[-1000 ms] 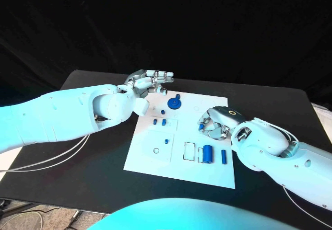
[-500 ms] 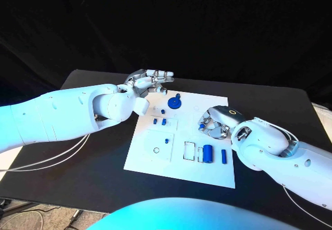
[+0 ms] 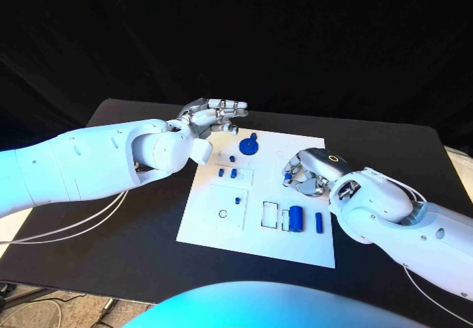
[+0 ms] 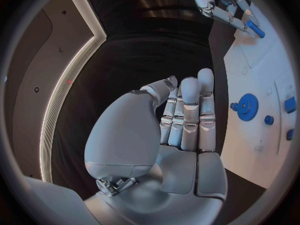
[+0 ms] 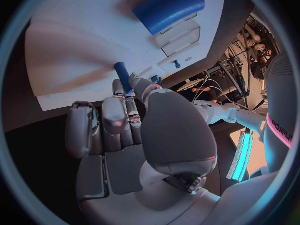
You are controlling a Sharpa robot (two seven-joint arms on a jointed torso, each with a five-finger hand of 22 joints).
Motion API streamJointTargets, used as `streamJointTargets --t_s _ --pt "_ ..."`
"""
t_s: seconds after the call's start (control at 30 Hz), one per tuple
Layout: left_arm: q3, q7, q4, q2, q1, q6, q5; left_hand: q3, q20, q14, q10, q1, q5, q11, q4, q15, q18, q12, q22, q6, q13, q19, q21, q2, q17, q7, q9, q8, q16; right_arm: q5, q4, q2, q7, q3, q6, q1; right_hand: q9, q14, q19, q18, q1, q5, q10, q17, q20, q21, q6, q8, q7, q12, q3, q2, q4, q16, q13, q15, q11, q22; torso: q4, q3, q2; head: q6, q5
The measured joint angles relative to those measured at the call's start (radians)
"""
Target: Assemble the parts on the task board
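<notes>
Right hand [image 5: 128, 135] pinching a smooth blue peg [image 5: 122, 77], long axis tilted toward the white task board [image 3: 296, 246], left hand [image 4: 169, 135] empty, fingers straight together

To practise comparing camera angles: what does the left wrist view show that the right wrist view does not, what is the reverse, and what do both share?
Left wrist view alone: the left hand, its fingers straight and close together, holding nothing, and the blue gear standing on the board.

Right wrist view alone: the large blue cylinder lying beside the empty outlines on the board.

Both share the white task board and the right hand, which pinches a slim blue peg over the board.
</notes>
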Motion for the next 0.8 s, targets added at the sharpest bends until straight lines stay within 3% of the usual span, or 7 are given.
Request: streamJointTargets --t_s 0.13,0.3,0.5,0.67,0.8 --pt "0.0 0.0 0.0 -0.002 0.0 0.0 0.0 0.0 0.0 0.0 0.0 0.0 0.0 0.0 0.0 0.0 0.0 0.0 0.0 0.0 0.0 0.0 0.0 0.0 0.0 0.0 0.0 0.0 0.0 0.016 0.03 -0.02 -0.001 0.007 -0.013 0.001 0.004 0.0 0.0 0.0 0.0 0.0 0.0 -0.001 0.0 0.0 0.001 0.0 -0.001 -0.007 0.003 0.0 -0.003 0.0 -0.002 0.0 0.0 0.0 -0.0002 0.0001 -0.001 0.001 0.001" --pt "0.0 0.0 0.0 -0.003 0.0 0.0 0.0 -0.002 0.0 -0.002 0.0 0.0 0.0 0.0 -0.002 0.003 0.0 0.0 -0.001 0.0 0.0 0.0 0.0 0.0 0.0 0.0 0.0 0.0 0.0 0.058 0.099 -0.043 -0.001 0.014 -0.025 0.002 0.002 0.0 0.0 0.0 0.0 -0.001 0.0 -0.002 0.0 0.0 0.0 0.0 -0.001 -0.012 0.007 0.0 -0.007 0.0 -0.002 0.0 0.0 0.0 -0.001 0.0001 -0.001 0.003 0.007" --pt "0.0 0.0 -0.001 -0.002 0.0 0.0 0.0 -0.003 0.0 -0.006 0.0 0.0 0.0 0.0 -0.003 0.001 0.0 0.0 -0.001 0.0 0.0 0.0 0.0 0.0 0.0 0.0 0.0 0.0 0.0 0.106 0.164 -0.014 0.007 0.016 -0.036 -0.002 -0.001 0.0 0.0 0.0 0.0 0.003 0.0 -0.004 0.0 0.0 0.0 -0.001 0.0 -0.019 0.011 0.0 -0.012 0.0 -0.005 0.0 0.0 -0.001 -0.0015 0.0001 -0.001 0.006 0.017" --pt "0.0 0.0 -0.003 0.0 0.0 0.0 0.0 -0.003 0.0 -0.006 -0.002 0.0 0.0 -0.002 -0.003 0.001 0.0 0.0 -0.001 0.0 0.001 0.0 0.0 0.0 0.0 0.0 0.0 0.0 0.0 0.126 0.177 0.041 0.022 0.009 -0.041 -0.011 0.0 0.0 0.0 0.0 0.0 0.003 0.0 -0.005 0.0 0.0 -0.005 -0.005 0.004 -0.022 0.015 0.0 -0.015 0.0 -0.007 0.0 0.0 -0.002 0.0013 -0.0012 -0.001 0.005 0.026" --pt "0.0 0.0 -0.004 0.002 0.0 0.0 0.0 -0.003 0.0 -0.006 -0.002 0.0 0.0 -0.002 -0.003 0.001 0.0 0.0 -0.001 0.0 0.001 0.0 0.0 0.0 0.0 0.0 0.0 0.0 0.0 0.131 0.162 0.088 0.037 -0.002 -0.043 -0.019 0.0 0.0 0.0 0.0 0.002 0.003 0.0 -0.006 0.0 0.0 -0.005 -0.006 0.004 -0.024 0.017 0.002 -0.017 0.0 -0.007 0.0 0.0 -0.004 0.0033 -0.0021 -0.001 0.003 0.037"
